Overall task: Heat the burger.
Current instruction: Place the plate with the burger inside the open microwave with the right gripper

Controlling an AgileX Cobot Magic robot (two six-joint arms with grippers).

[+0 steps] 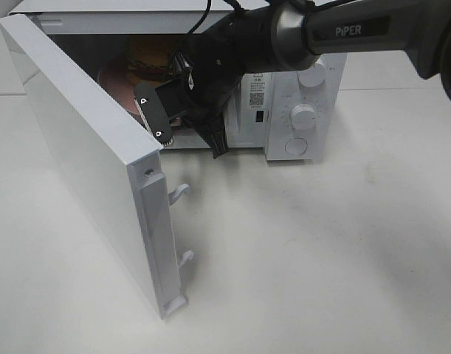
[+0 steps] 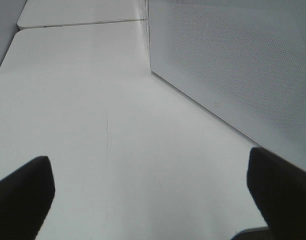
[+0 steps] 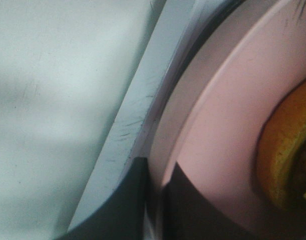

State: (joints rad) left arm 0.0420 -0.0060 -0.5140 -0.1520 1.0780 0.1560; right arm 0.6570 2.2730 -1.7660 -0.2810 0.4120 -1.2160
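Microwave door point(image 1: 85, 162) — smooth white casing with a satin sheen. From the left wrist its panel shows fine perforations. Knobs point(image 1: 303, 116) look like white plastic. Surface point(image 1: 321, 251) matt white, faint hairline scratches. Plate point(image 3: 218, 125) pink, smooth, softly glossy. Burger point(image 3: 285, 145) orange-brown, slight gloss, blurred. Right arm point(image 1: 343, 29) — dark semi-gloss shell. Left pincer point(image 2: 148, 180) fingers point(image 2: 278, 195) matt black.

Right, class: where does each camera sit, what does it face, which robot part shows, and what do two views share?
Exterior high: up high, looking down at the open microwave on the table; right arm shows.
Left wrist: on the other arm, facing along the table; open left gripper shows.
Right wrist: on the right arm, close on plate and burger; right gripper pinches the rim.
Shared: exterior and right wrist both show the plate.
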